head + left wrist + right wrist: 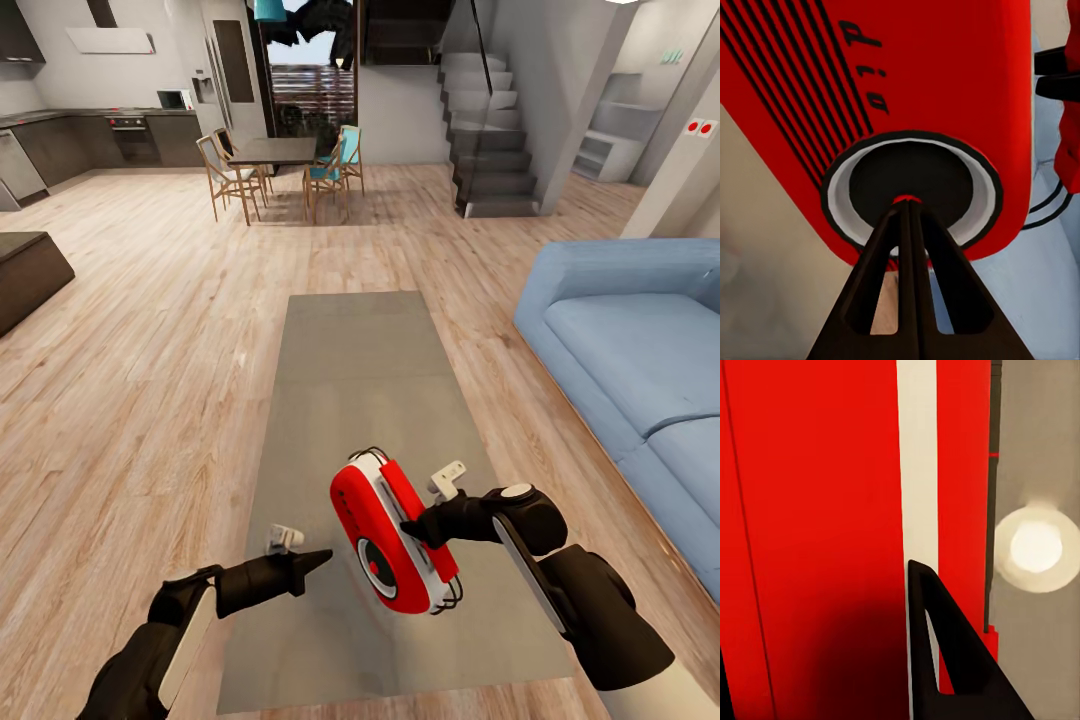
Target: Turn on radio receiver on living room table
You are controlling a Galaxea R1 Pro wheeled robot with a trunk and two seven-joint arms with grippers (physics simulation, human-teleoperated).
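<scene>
Now the radio receiver point(392, 535) is off the bench point(355, 380), tilted over its near end, with the round dial facing near and left. The right hand point(418, 528) grips it from the right side, one dark finger point(952, 660) lying against the red shell by a white trim stripe. The left hand point(318, 560) sits just left of the radio with its two fingers pressed together, closed on nothing; in the left wrist view their joined tips point(907, 206) point straight into the dark centre of the dial. A pale round light shows beyond the radio in the right wrist view. To the right stands a blue sofa point(640, 350), and a dining table point(272, 152) with chairs is far across the wood floor point(150, 330).
</scene>
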